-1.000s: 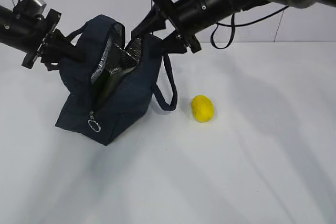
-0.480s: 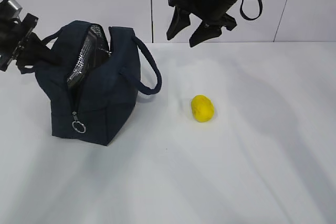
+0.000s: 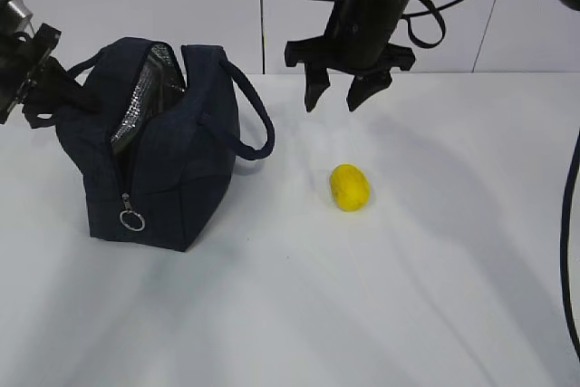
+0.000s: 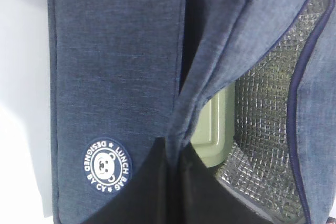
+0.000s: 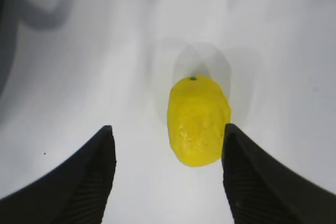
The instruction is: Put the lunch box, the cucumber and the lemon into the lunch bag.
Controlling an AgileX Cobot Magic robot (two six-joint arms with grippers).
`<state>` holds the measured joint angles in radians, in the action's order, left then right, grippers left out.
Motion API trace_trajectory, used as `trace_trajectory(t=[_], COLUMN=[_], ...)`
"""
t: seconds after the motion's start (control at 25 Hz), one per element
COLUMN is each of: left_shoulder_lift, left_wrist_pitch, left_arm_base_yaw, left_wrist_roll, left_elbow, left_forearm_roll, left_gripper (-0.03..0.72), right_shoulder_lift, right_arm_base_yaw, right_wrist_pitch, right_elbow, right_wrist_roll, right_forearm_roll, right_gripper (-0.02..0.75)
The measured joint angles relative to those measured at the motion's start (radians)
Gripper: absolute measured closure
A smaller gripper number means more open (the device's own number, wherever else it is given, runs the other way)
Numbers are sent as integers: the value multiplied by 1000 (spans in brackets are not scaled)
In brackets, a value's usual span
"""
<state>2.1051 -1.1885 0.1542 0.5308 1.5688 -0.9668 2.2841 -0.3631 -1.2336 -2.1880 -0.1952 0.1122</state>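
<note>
Lemon (image 3: 349, 188): lies on the white counter (image 3: 435, 260), right of the lunch bag (image 3: 159, 160) and apart from it.
Right gripper (image 3: 342, 95): hangs above the lemon, not touching; its 2 fingers spread wide and point down, the arm reaching in from the upper right.
Left gripper (image 3: 45, 97): at the bag's left side; whether it grips the fabric cannot be told.
Lunch bag: upright, zipper open, foil lining showing.
Lunch box (image 4: 214, 129): inside the bag, green lid visible.

Lighting: bright, even, diffuse. White surface (image 3: 408, 296) carries soft, faint shadows, including a doubled one behind the lemon (image 5: 198, 120). Left wrist view sharp; its upper left is overexposed. Right hand (image 5: 167, 174) fingertips slightly soft.
</note>
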Motion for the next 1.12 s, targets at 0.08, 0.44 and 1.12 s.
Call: trace_trajectory(t=[0.08, 0.44, 1.12], left_shoulder_lift=[0, 0, 0], left_wrist_pitch=[0, 0, 0], left_arm_base_yaw=[0, 0, 0], left_wrist_roll=[0, 0, 0], left_elbow=[0, 0, 0], left_forearm_roll=[0, 0, 30], left_gripper=[696, 696, 696], right_shoulder_lift=[0, 2, 99], right_arm_base_yaw=[0, 0, 0], right_wrist_pitch=[0, 0, 6], right_elbow=[49, 143, 143], right_wrist_roll=[-13, -37, -62], right_forearm_roll=[0, -4, -24], right_gripper=[244, 244, 244])
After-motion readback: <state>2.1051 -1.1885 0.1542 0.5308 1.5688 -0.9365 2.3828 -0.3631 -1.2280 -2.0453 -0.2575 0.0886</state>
